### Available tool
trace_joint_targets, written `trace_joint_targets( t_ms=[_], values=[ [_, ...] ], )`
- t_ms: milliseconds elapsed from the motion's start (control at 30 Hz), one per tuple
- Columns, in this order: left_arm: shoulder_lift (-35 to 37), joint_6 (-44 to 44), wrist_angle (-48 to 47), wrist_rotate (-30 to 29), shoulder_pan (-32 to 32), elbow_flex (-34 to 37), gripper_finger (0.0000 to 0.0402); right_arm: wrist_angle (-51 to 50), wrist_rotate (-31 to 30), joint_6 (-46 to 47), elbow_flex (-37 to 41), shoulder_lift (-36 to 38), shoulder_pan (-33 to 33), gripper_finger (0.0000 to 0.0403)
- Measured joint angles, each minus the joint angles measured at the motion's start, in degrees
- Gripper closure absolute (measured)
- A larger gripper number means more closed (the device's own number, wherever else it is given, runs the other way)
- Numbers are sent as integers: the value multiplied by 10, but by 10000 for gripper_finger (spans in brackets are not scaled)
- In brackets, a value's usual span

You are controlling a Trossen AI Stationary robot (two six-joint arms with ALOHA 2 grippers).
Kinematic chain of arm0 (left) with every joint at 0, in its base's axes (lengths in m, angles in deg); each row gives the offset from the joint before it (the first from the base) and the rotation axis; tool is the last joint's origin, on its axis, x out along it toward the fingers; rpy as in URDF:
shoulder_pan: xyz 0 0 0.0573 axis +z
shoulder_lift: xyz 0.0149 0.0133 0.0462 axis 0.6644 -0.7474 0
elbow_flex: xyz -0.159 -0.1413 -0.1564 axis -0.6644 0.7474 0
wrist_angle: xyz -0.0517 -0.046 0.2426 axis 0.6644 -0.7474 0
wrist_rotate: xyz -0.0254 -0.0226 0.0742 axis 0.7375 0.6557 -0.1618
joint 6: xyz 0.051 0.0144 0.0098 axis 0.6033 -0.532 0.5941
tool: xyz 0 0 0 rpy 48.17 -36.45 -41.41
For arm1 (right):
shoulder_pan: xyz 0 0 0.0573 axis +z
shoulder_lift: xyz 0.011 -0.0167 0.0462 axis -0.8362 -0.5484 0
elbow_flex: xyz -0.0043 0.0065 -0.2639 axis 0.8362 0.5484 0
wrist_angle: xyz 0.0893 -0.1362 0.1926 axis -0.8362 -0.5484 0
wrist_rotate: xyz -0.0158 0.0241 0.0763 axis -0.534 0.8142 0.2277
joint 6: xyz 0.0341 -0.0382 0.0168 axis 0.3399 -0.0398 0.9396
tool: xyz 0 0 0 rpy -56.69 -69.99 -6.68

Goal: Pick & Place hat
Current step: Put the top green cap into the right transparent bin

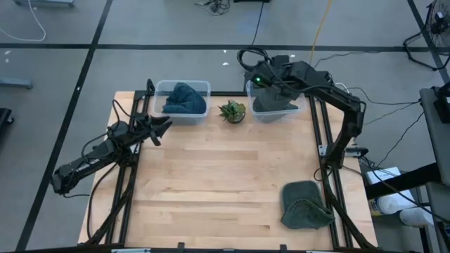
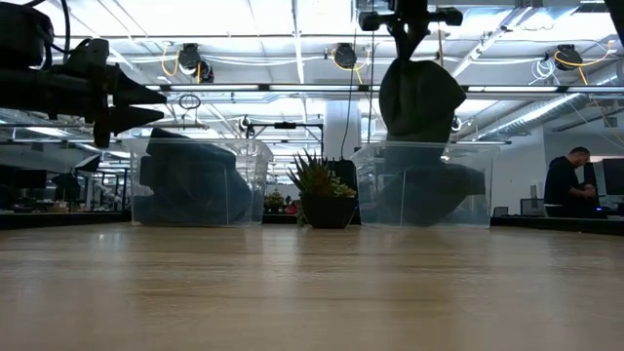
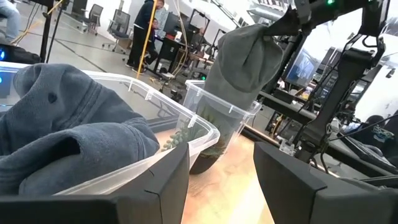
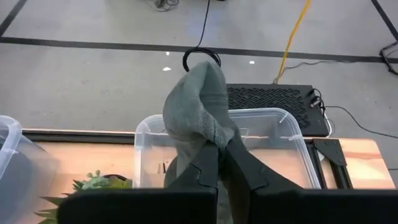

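A grey-green knit hat [image 2: 421,97] hangs from my right gripper [image 2: 408,39] over the clear right bin [image 2: 468,156] at the table's far edge. Its lower end sits about level with the bin's rim, and a dark heap [image 2: 429,200] lies inside the bin. The right wrist view shows the same hat [image 4: 196,106] ahead of the shut fingers. A second grey-green hat [image 1: 306,205] lies flat near the table's near right corner. A blue hat [image 1: 184,100] fills the left bin. My left gripper [image 3: 221,180] is open and level, near the left bin, touching nothing. My right gripper pinches a bunched fold at the hat's upper end [image 4: 217,138] between its two fingers, which come from above and point down. The hat hangs slack below the fingers. It is lifted clear of the table, with its lower end [image 2: 419,136] over the bin's opening.
A small potted succulent [image 1: 232,111] stands between the two bins at the far edge. The bare wooden tabletop [image 1: 211,176] spreads across the middle and near side. Black frame rails [image 1: 330,176] run along the table's left and right sides. A person [image 2: 565,185] is in the room beyond.
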Motion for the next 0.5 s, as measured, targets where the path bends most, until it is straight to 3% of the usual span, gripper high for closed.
trace_joint_targets(
  t_ms=[300,500],
  values=[
    [0,0,1,0,0,0,215,-17,35,31,3,1,-26,403],
    [0,0,1,0,0,0,215,-8,70,46,75,5,-30,403]
  ],
)
